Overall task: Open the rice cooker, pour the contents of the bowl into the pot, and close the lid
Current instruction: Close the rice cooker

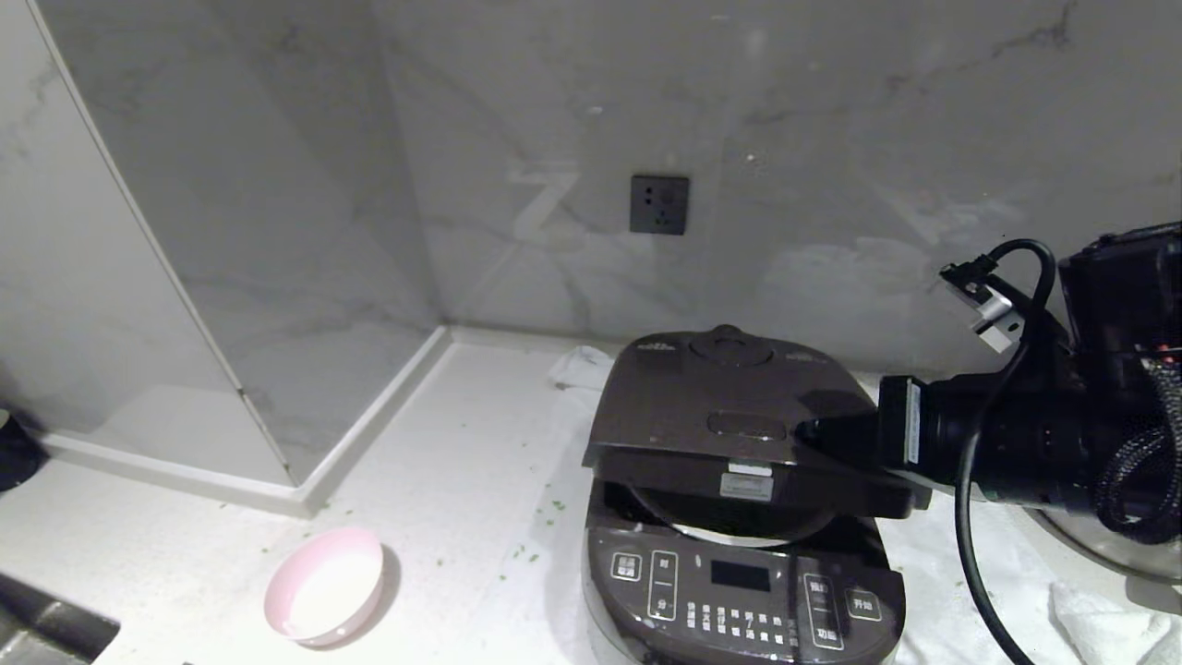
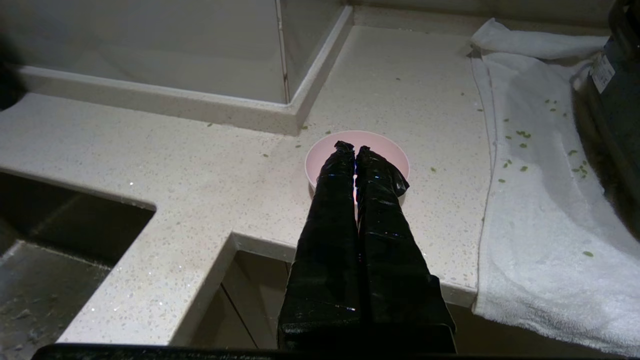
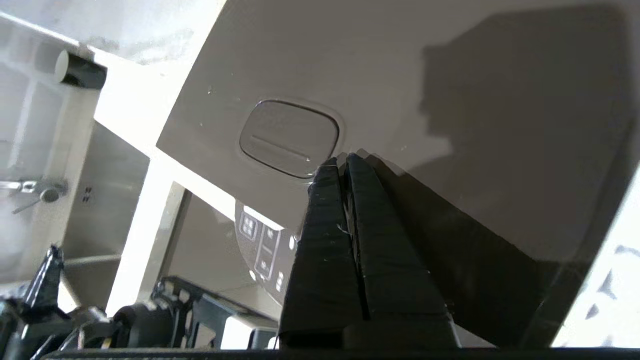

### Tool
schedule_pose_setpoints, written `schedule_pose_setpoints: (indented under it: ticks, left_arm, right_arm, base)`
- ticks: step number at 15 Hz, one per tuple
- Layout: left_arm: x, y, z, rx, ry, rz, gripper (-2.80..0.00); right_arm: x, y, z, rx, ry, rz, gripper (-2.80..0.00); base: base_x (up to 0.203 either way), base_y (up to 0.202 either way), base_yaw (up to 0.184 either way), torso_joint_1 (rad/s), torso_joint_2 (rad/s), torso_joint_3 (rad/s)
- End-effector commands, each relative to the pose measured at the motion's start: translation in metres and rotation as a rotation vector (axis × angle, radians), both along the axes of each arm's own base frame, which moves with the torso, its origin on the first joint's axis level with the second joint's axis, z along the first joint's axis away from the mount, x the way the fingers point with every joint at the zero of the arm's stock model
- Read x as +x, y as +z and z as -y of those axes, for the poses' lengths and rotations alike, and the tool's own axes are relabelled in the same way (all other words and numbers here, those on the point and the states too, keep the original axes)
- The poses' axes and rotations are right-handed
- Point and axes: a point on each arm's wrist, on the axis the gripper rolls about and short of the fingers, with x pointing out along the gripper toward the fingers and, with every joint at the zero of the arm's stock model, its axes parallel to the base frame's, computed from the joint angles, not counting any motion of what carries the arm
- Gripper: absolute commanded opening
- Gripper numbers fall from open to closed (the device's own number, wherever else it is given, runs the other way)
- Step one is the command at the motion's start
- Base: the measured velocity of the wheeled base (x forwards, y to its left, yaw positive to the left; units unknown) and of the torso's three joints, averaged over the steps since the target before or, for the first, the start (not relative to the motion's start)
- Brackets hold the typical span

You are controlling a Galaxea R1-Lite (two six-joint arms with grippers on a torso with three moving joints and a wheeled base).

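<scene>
- Head view: we see the large dark brown-grey rice cooker (image 1: 743,573) standing on the pale speckled stone bench (image 1: 443,480), its front button panel facing us. Its hinged dark lid (image 1: 711,406) sits partly raised, with a gap at the front edge through which a strip of the cream-white inner pot (image 1: 729,534) shows.
- The right claw (image 1: 805,431) reaches in from the right, its black fingertips pressed together and resting on the lid just beside the oblong release button (image 1: 746,425); it grips nothing.
- The small round pale pink plastic bowl (image 1: 325,585) stands on the bench to the left of the cooker, well apart from it. Small green flecks (image 1: 545,517) lie scattered between the two. A dark wall socket (image 1: 659,204) sits in the marble wall behind.
- Left wrist view: we see the left claw (image 2: 350,148) with its fingers shut on nothing, suspended above the bench edge, with the pink bowl showing behind its tips. A white towel (image 2: 540,200) lies on the bench beside the bowl and runs under the cooker.
- Right wrist view: we see the right claw's closed tips touching the lid surface at the rim of the release button, with the button panel visible below the lid's edge.
</scene>
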Motion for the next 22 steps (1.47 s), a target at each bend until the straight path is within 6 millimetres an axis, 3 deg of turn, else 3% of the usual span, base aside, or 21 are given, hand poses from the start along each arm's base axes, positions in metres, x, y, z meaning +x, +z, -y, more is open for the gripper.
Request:
schedule_pose_setpoints:
  ticks: [1, 18, 20, 22]
  left_arm:
    - [0.0, 0.0, 0.0, 0.0, 0.0, 0.002, -2.8]
    - [0.0, 0.0, 0.0, -0.005, 0.0, 0.001, -2.8]
    - [0.0, 0.0, 0.0, -0.003, -0.001, 0.002, -2.8]
    - [0.0, 0.0, 0.0, -0.005, 0.0, 0.002, -2.8]
  right_arm:
    - [-0.003, -0.016, -0.002, 0.012, 0.011, -0.058, -2.8]
    - [-0.025, -0.094, -0.01, 0.035, 0.073, -0.246, -2.8]
    - [-0.023, -0.089, -0.011, 0.058, 0.072, -0.207, -2.8]
    - [-0.024, -0.07, -0.01, 0.101, 0.076, -0.139, -2.8]
  base:
    - [0.0, 0.0, 0.0, 0.0, 0.0, 0.0]
    - [0.0, 0.0, 0.0, 0.0, 0.0, 0.0]
    - [0.0, 0.0, 0.0, 0.0, 0.0, 0.0]
    - [0.0, 0.0, 0.0, 0.0, 0.0, 0.0]
